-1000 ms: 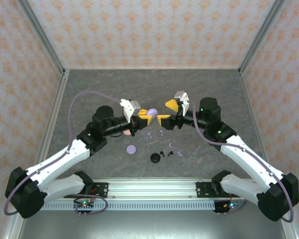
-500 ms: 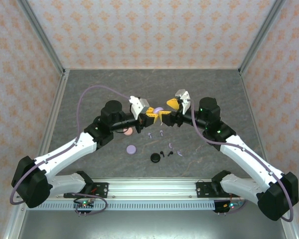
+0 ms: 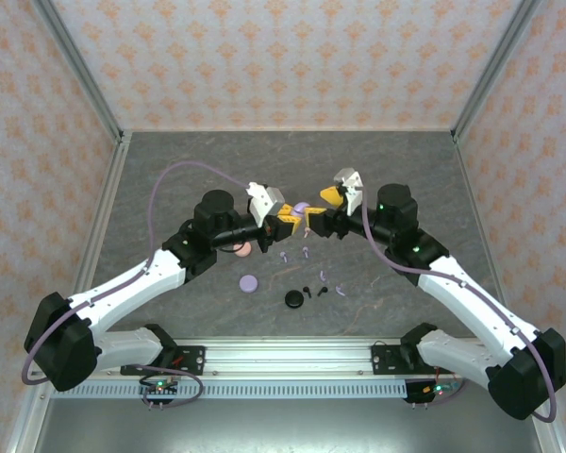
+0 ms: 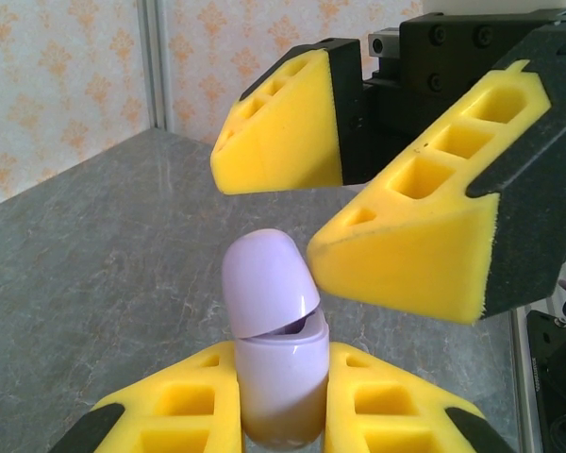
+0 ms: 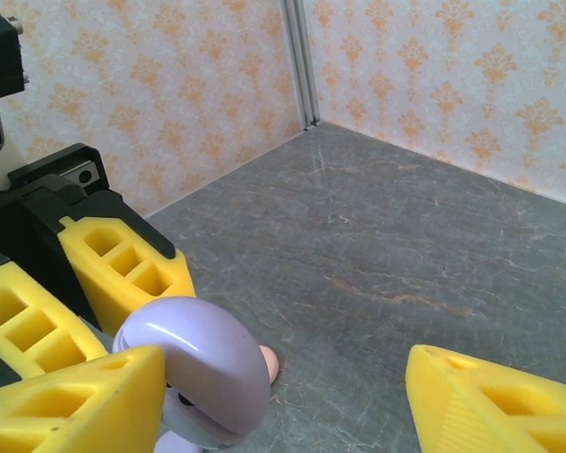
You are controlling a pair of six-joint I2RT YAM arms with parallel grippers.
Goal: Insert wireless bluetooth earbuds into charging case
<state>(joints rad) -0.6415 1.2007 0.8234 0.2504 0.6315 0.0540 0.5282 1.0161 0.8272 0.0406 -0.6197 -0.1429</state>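
A lavender case sits against the left pincer, between the right pincer's spread fingers

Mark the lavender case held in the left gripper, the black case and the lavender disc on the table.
lavender case (image 4: 275, 373): left wrist view, on its lower half.
black case (image 3: 293, 299): top view, on its middle.
lavender disc (image 3: 249, 281): top view, on its middle.

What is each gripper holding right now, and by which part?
Left gripper holds the lavender charging case, fingers clamped on its lower half; the lid above stands slightly ajar. Right gripper holds nothing: its jaws are open around that lid.
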